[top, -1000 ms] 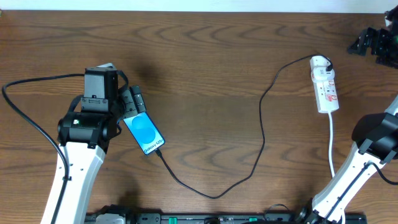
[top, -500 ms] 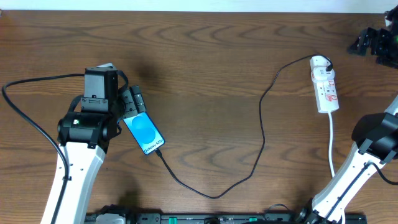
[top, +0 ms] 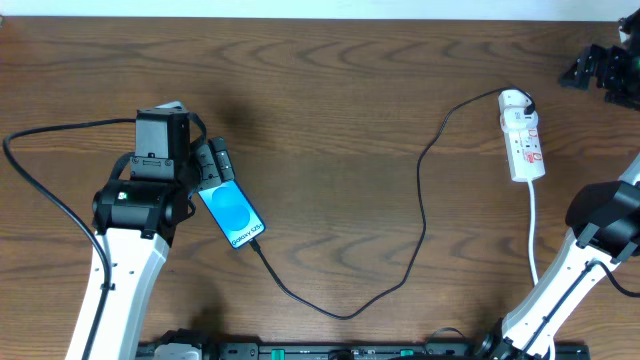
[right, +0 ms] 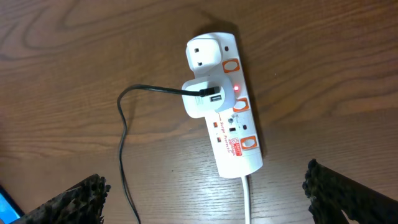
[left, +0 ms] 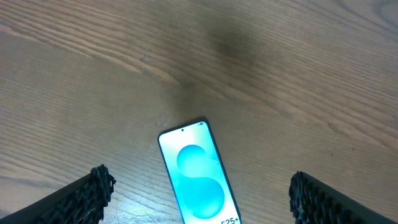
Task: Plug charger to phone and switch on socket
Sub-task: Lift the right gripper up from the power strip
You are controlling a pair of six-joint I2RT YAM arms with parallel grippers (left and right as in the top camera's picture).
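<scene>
No movement since a second ago. Looks plugged: charger (top: 420, 215) into phone (top: 231, 210); red lamp (right: 238, 89) lit on socket (right: 231, 134), so likely done. Spread and empty: left pincer (left: 202, 190), right pincer (right: 205, 183).

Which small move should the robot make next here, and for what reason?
Probably none: the left gripper is already clear of the phone. The charger seems to meet the phone's lower end, and a red light glows on the socket beside the white adapter. The left gripper and the right gripper are open and hold nothing.
</scene>
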